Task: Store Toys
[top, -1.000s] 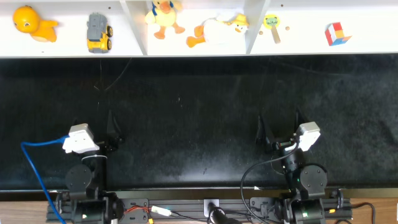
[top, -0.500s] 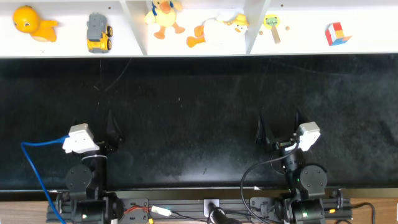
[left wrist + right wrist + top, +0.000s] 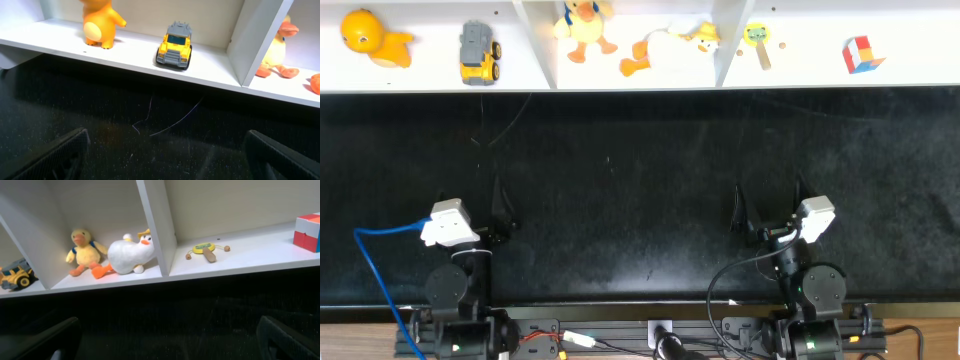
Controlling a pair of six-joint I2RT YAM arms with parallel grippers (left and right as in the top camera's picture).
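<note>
Nothing moved; colour cube (image 3: 309, 231) in right wrist view, truck (image 3: 175, 45) in left

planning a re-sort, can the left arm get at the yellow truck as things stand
Probably yes: nothing stands between the open left gripper and the yellow truck, which sits near the shelf edge.

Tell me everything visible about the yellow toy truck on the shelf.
The yellow toy truck looks like plastic: yellow body, grey roof and front grille, dark wheels. It stands upright on its wheels in the left compartment of the white shelf, front facing the table, between the orange duck and the divider, touching neither.
</note>
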